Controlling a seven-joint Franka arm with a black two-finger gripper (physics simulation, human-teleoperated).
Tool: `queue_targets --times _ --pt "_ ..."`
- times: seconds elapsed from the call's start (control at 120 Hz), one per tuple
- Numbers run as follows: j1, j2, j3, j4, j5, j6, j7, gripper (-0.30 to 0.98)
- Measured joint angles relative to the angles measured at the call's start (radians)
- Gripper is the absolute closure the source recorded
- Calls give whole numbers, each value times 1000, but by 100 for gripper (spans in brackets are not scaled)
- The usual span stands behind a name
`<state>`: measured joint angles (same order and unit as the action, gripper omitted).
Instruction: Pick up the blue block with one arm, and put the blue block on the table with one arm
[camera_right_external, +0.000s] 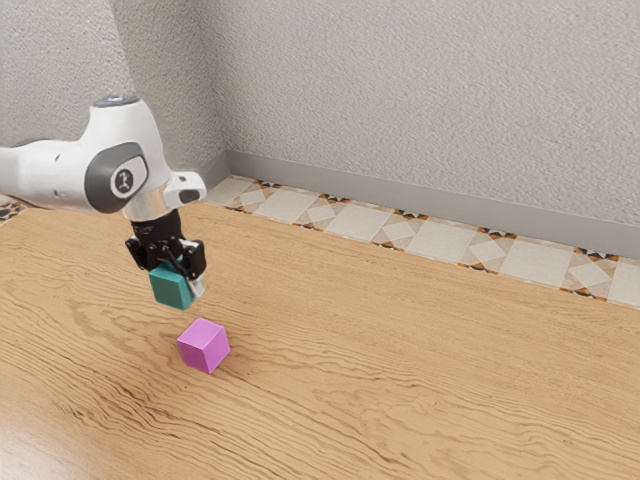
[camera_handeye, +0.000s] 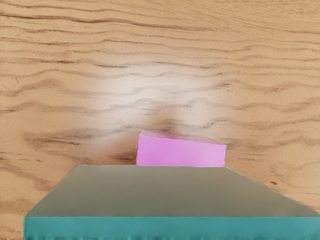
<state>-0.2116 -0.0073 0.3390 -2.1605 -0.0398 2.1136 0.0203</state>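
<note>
Wooden table below; my gripper, spread one block wide, clamps the blue block aloft, at eleven o'clock from the pink block in the exterior view: likely light, rigid (perhaps slick), best pinched mid-side

There's room to pass around the pink block obstructing the table.

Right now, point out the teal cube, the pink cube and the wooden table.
Teal cube (camera_right_external: 171, 289): exterior view, side face.
Pink cube (camera_handeye: 181, 151): wrist view, bright face.
Wooden table (camera_right_external: 400, 380): exterior view, bare top.
</note>
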Motion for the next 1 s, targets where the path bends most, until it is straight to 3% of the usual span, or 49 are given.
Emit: queue_targets --times 0.117,0.267,0.35,0.508,0.817,1.0 --pt "19 49 45 12 7 -18 21 41" --pt "154 99 60 14 13 -19 41 45" --pt "170 106 60 7 17 -2 50 46" --pt "287 110 -102 6 37 32 60 48" --pt "371 211 -117 25 17 95 88 50" --pt "377 225 -117 26 -35 138 134 33"
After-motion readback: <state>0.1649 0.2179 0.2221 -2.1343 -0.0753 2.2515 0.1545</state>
